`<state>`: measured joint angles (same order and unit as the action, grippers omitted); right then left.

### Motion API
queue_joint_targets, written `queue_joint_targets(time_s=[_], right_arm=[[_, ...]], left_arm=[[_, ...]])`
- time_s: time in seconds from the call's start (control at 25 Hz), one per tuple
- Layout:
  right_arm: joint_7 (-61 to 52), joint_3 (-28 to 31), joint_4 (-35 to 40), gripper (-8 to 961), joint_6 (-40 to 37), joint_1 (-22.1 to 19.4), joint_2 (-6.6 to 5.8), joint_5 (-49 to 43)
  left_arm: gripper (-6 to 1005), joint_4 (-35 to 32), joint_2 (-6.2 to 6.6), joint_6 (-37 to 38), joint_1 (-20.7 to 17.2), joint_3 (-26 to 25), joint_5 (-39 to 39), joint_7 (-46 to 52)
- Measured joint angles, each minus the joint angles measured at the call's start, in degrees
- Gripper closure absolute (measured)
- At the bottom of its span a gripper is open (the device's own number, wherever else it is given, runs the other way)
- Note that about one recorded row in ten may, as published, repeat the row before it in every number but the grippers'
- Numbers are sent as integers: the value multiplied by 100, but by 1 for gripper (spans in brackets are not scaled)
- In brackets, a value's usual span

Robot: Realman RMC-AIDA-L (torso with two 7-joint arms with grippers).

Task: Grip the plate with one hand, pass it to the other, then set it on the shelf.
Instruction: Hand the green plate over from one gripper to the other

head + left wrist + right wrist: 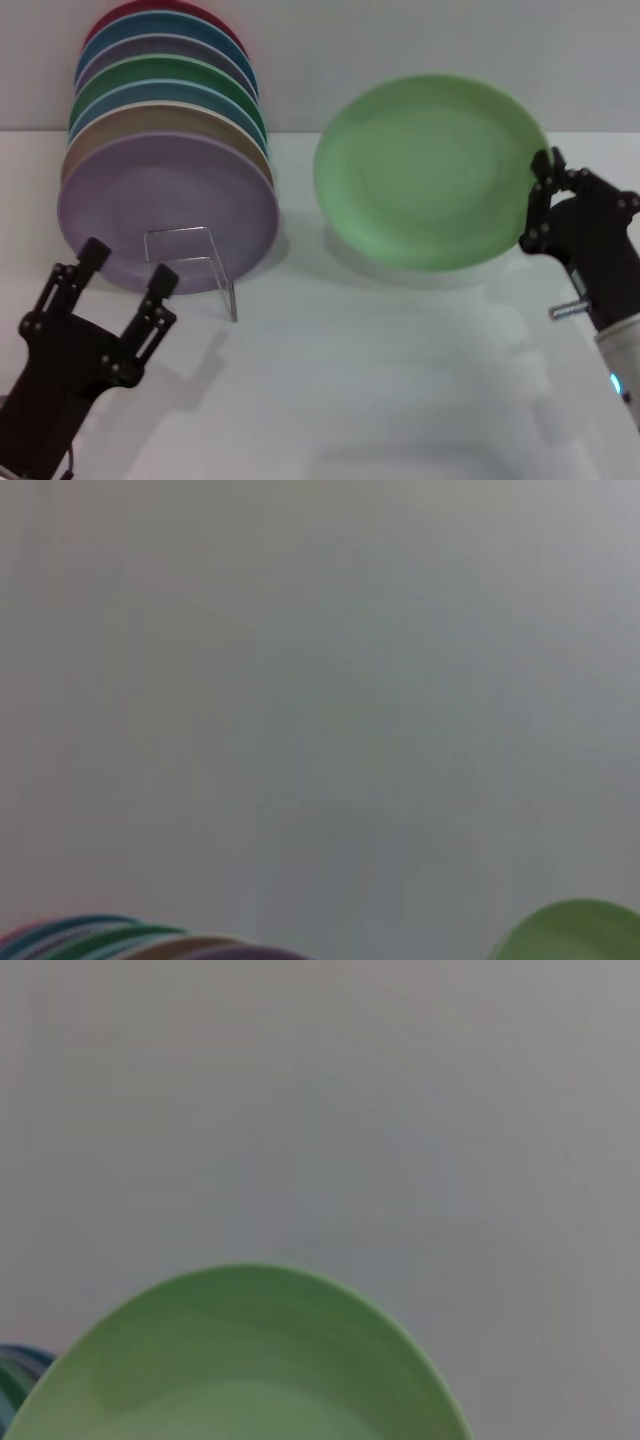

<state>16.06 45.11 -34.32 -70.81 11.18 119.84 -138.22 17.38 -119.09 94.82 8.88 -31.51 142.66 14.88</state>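
Note:
The light green plate (430,170) is held tilted, face toward me, above the white table at the right of middle. My right gripper (541,200) is shut on its right rim. The plate also shows in the right wrist view (240,1360) and at the edge of the left wrist view (580,930). The wire shelf (190,262) stands on the table at the left, holding a row of plates. My left gripper (130,268) is open and empty, low at the left, just in front of the shelf.
Several coloured plates (165,150) stand in a row on the shelf, with a lilac plate (165,205) in front. Their rims show in the left wrist view (120,940). A pale wall (300,60) rises behind the white table (380,380).

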Motion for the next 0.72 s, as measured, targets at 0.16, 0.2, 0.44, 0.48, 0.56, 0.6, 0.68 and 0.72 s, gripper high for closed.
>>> queue_joint_targets(time_s=[0.16,0.2,0.44,0.48,0.56,0.6,0.68,0.72], right_arm=[[331,-378,-58,933,-171,-108,3,178],[522,-624,-81,934,-275,-139,4,346],[1104,-1212,-264,934,-471,-193,4,1009],[1294,-1377,-354,934,-508,-200,4,1231],[1662,-1742,-530,934,-603,-205,5,1630],[1828,-1925,-614,934,-666,-206,4,1756],[2085,-2251,-773,934,-794,-216,4,1958],[2386,-2561,-959,934,-911,-240,4,2179]], left_arm=[[228,26,4,-124,16,82,5,-7],[228,34,7,-187,29,116,7,-12],[228,85,4,-371,44,150,11,-33],[228,123,4,-459,44,151,13,-49],[228,178,2,-627,54,152,15,-75],[228,192,1,-759,90,159,17,-82],[228,194,1,-819,113,168,16,-82],[228,198,0,-899,142,188,17,-82]])
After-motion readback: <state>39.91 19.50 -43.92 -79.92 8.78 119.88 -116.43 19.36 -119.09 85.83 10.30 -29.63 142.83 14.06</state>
